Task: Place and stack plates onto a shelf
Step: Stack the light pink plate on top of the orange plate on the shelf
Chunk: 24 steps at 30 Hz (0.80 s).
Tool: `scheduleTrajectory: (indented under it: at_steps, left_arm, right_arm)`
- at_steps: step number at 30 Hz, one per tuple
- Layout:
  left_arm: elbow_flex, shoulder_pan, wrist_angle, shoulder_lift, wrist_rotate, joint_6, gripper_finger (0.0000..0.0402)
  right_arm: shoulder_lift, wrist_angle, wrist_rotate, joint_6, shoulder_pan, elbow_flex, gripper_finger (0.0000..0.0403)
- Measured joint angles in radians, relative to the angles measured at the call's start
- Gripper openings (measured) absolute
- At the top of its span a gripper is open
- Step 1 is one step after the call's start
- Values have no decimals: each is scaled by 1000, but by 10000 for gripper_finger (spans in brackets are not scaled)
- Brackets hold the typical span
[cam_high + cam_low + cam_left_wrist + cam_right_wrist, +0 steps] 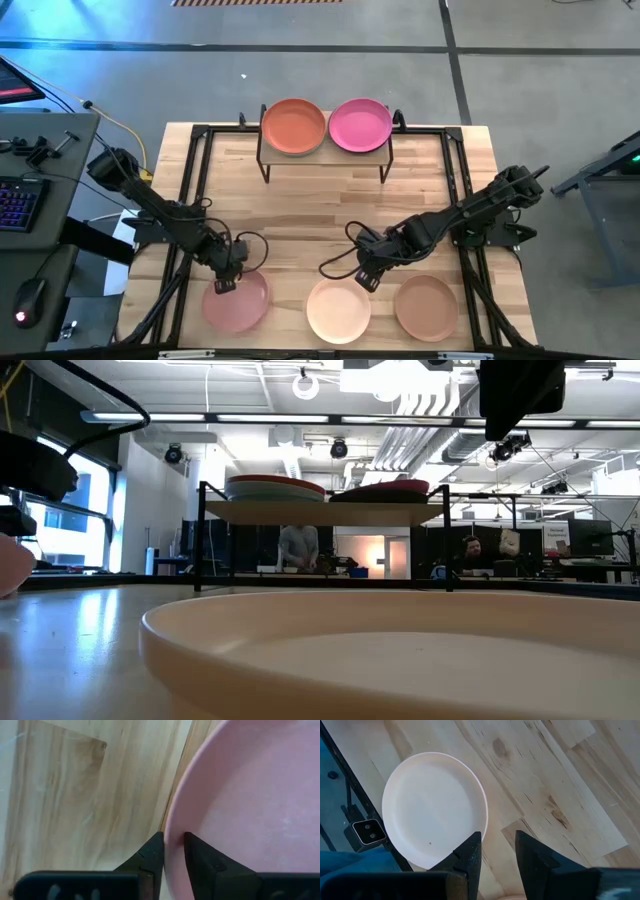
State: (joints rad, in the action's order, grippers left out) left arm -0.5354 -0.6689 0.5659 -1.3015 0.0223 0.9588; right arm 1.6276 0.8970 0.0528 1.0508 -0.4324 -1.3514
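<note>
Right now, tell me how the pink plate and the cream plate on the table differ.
The pink plate has its rim between the left gripper's fingers; the cream plate lies free, the right gripper hovering open beside its edge. The pink plate sits at the table's front left, the cream plate at front middle. They differ in colour. Both are round, shallow and look equal in size.

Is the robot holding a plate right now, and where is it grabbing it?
The left gripper has its fingers either side of the round pink plate's rim; a firm hold cannot be told. The right gripper holds nothing.
</note>
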Motion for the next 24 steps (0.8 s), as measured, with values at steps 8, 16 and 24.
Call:
scheduleTrajectory:
  at_steps: [8,16,24]
  left_arm:
    - [-5,0,-23,9,6,0,6]
    - [1,1,-6,70,-5,36,1]
    - [-13,36,11,186,-23,113,1]
  right_arm:
    - [0,0,3,0,0,0,99]
    - [0,0,5,-1,0,0,99]
    - [0,0,45,-3,0,0,99]
